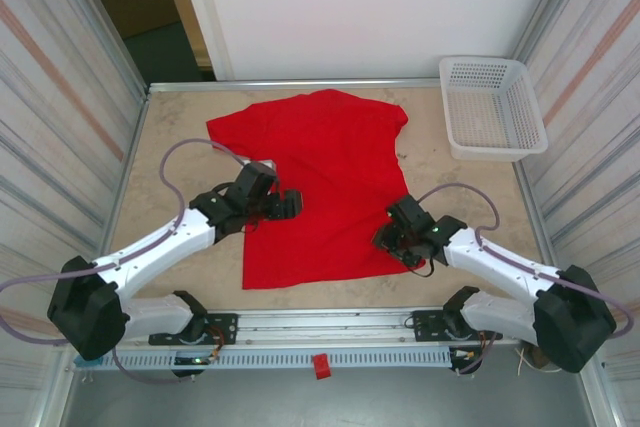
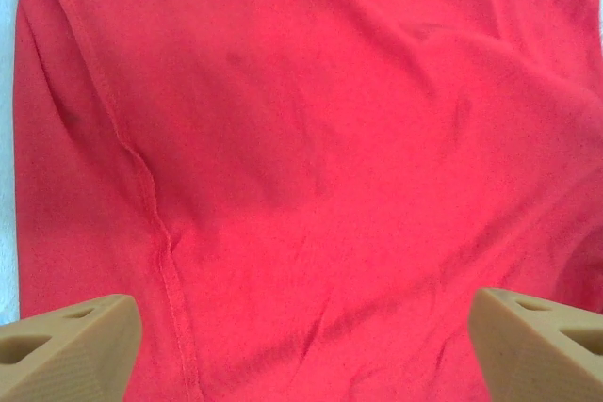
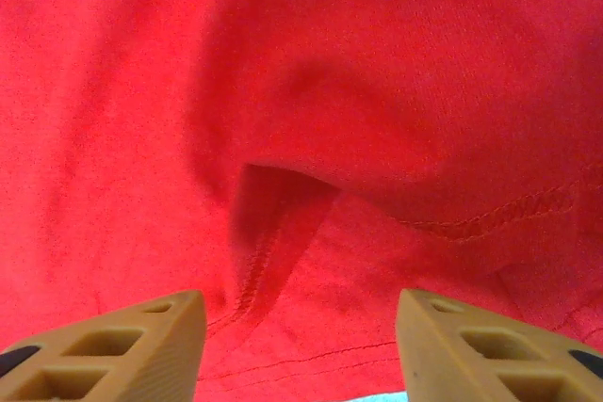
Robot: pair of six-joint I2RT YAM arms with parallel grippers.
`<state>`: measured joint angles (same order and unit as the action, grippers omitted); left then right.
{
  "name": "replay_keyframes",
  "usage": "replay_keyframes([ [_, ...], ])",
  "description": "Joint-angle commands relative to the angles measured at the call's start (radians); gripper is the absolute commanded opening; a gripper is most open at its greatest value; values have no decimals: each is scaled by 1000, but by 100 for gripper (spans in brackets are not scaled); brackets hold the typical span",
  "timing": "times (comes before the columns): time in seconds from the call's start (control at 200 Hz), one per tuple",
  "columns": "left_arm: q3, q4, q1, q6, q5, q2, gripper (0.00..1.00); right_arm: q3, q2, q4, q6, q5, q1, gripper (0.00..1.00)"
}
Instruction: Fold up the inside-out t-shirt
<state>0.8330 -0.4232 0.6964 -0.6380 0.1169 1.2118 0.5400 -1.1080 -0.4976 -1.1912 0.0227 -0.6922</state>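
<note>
Hovering both arms over the near half of the inside-out t-shirt (image 1: 320, 167), I see it spread mostly flat across the middle of the beige table (image 1: 170, 147), with its hem toward me. The left gripper (image 1: 290, 205) is released wide above the left side seam (image 2: 155, 223), with nothing between its fingers. The right gripper (image 1: 385, 239) sits low at the near right corner, its jaws partway apart around a raised fold (image 3: 283, 195) but not visibly pinching it. I judge the red cloth light, limp and forgiving. It is likely to sag, wrinkle and slide on the smooth top, so the stitched hem (image 3: 490, 218) and the corners look like the firmest places to pinch. Striped panels (image 1: 60, 97) wall both sides, leaving little swing room. A white lattice basket (image 1: 497, 150) stands in the far right corner, apart from the shirt.
</note>
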Motion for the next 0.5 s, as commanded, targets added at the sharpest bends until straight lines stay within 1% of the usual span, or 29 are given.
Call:
replay_keyframes([
  [0.0, -20, -2, 8, 16, 4, -32, 90, -4, -50, 61, -84, -47, -33, 50],
  [0.291, -60, 14, 24, 3, -4, -44, 91, 44, -166, 102, -78, -61, -58, 47],
  [0.381, -69, 21, 29, 4, -5, -44, 91, 56, -184, 105, -74, -61, -59, 41],
  [0.496, -76, 28, 32, 9, -9, -43, 91, 72, -172, 84, -71, -78, -71, 31],
])
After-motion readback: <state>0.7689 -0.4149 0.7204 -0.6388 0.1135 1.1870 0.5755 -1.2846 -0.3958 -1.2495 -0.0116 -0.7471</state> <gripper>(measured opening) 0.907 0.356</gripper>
